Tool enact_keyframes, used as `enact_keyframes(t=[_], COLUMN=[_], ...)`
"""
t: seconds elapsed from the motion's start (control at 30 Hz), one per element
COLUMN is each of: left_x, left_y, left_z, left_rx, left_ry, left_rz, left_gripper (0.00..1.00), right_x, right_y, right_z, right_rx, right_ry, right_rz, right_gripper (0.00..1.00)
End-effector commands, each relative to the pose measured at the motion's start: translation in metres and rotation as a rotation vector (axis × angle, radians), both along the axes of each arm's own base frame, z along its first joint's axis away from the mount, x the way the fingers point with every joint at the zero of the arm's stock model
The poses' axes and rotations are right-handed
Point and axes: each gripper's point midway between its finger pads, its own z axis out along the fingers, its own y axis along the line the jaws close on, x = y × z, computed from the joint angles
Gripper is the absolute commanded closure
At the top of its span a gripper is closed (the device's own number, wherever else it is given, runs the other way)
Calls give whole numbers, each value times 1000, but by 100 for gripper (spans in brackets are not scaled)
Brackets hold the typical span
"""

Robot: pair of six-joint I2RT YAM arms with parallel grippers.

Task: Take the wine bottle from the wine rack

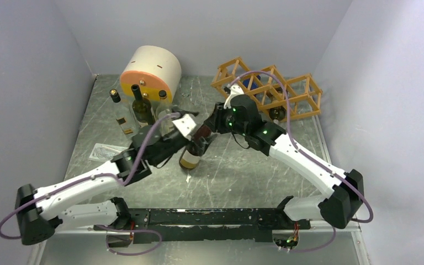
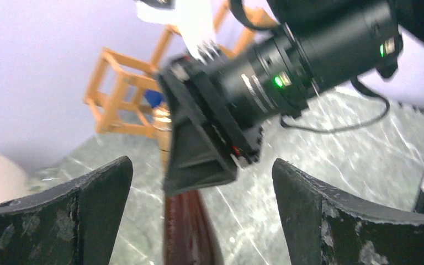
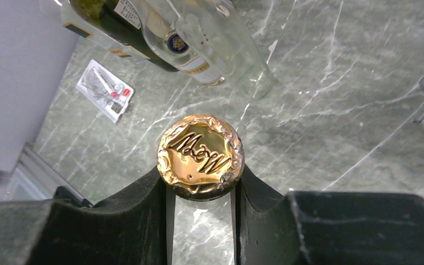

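Note:
The wine bottle (image 1: pixel 190 156), dark with a cream label, is held tilted left of centre, away from the wine rack (image 1: pixel 268 91). My right gripper (image 1: pixel 210 121) is shut on its top. In the right wrist view the gold foil cap (image 3: pixel 200 155) sits pinched between the black fingers (image 3: pixel 138 215). My left gripper (image 1: pixel 182 138) is open. Its fingers (image 2: pixel 96 199) stand wide apart on either side of the bottle's dark red neck (image 2: pixel 190 232) without touching it. The orange-tan rack (image 2: pixel 122 94) shows behind.
A cream and orange cylinder (image 1: pixel 150 72) stands at the back left, with a dark bottle (image 1: pixel 142 107), a small bottle (image 1: pixel 115 96) and a clear glass bottle (image 1: pixel 165 118) before it. A plastic packet (image 1: pixel 106 150) lies at the left. Another bottle's base (image 1: pixel 276 114) shows in the rack.

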Motion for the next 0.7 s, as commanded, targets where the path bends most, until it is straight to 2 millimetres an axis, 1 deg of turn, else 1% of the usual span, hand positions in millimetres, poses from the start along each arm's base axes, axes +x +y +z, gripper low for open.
enact_keyframes(t=[0.0,0.03,0.1,0.17,0.2,0.27,0.3,0.4,0.47,0.57,0.67], left_x=[15,19,31,39,42,45,46,48,51,54,53], left_y=[66,85,133,177,198,230,241,267,278,289,295], left_z=[69,77,88,92,95,96,97,98,97,96,97], left_rx=[-194,-235,-334,-416,-456,-513,-535,-567,-578,-598,-594], left_ry=[-143,-164,-173,-176,-182,-193,-197,-206,-210,-197,-209], left_rz=[226,291,475,635,708,814,848,928,969,1003,1021], left_gripper=[0,1,1,4,4,6,7,10,11,14,15], right_x=[16,17,17,18,19,21,21,22,22,21,24], right_y=[17,25,40,55,63,76,83,102,114,130,140], right_z=[67,71,79,84,91,95,98,109,117,124,132], right_rx=[19,17,3,-16,-19,-34,-41,-58,-62,-73,-63], right_ry=[-222,-236,-264,-292,-308,-331,-345,-384,-412,-457,-496], right_rz=[34,51,83,105,113,121,128,134,143,150,147], right_gripper=[100,100,100,100,100,100,100,100,100,100,100])
